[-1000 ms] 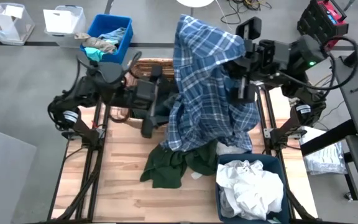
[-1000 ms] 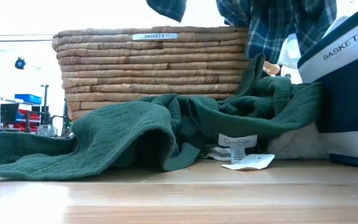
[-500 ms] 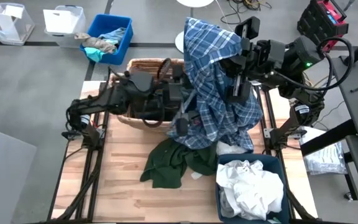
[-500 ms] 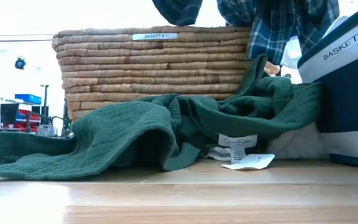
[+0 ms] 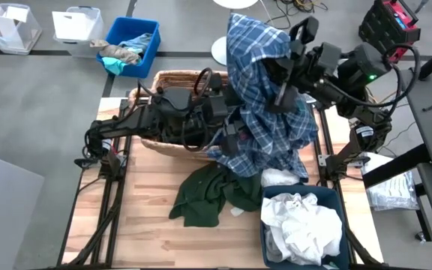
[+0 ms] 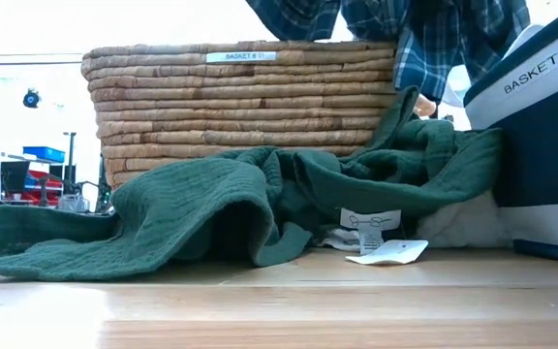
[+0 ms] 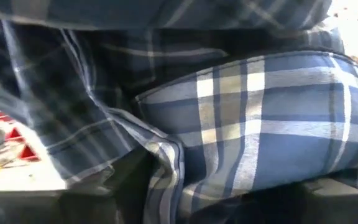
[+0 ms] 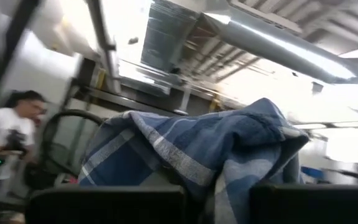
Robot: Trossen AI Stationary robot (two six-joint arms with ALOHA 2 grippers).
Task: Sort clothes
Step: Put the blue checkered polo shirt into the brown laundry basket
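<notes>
While the right arm reaches in from the table's right side with its wrist tilted upward, the right gripper (image 5: 276,75) holds the navy-blue plaid shirt (image 5: 265,105) aloft by its top, fingers pinched on the fabric. The left arm stretches across the woven basket (image 5: 172,81), and the left gripper (image 5: 229,139) is buried in the shirt's lower folds; its fingers are partly open, but whether they are moving cannot be determined. The shirt hangs in a soft drape over the basket's right end. A dark green garment (image 6: 201,204), of ribbed knit texture, lies crumpled on the wooden table (image 5: 148,225). The basket, of coiled straw, bears a label reading "BASKET 6". The blue bin (image 6: 541,145), holding white clothes (image 5: 302,225), reads "BASKET 7".
</notes>
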